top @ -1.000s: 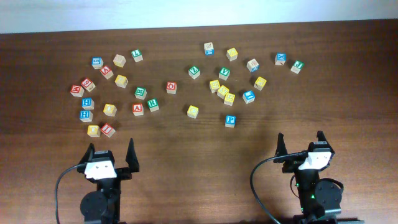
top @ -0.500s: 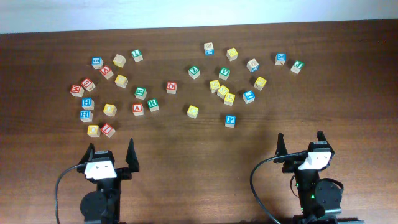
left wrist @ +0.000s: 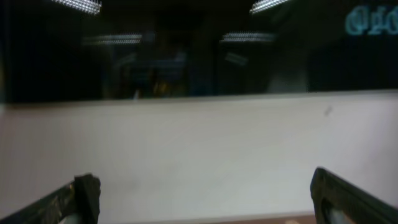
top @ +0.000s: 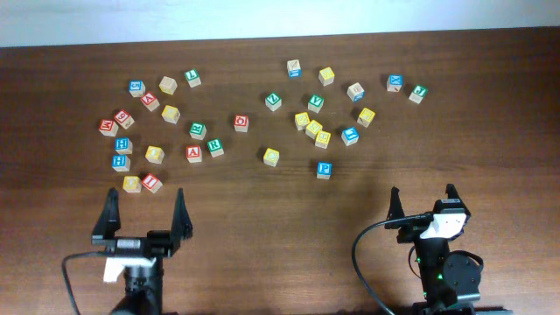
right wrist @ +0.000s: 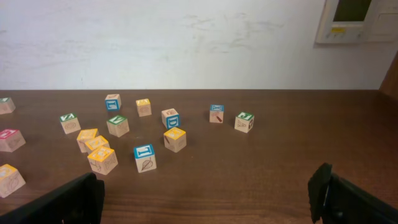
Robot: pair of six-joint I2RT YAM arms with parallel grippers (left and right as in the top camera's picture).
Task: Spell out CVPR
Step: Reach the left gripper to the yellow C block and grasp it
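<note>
Left gripper [top: 145, 214] is hovering over the tabletop [top: 262, 219], jaws spread wide and empty; right gripper [top: 422, 203] is sitting equally agape; letter blocks [top: 325, 170] are lying scattered beyond.

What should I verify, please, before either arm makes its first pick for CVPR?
1. Left gripper open and empty: ok.
2. Right gripper open and empty: ok.
3. Blue P block stands apart from its neighbours: ok.
4. C, V and R identified: cannot tell, the letters are too small.
5. Left wrist view covers any block: not ok, it shows mostly wall.
</note>
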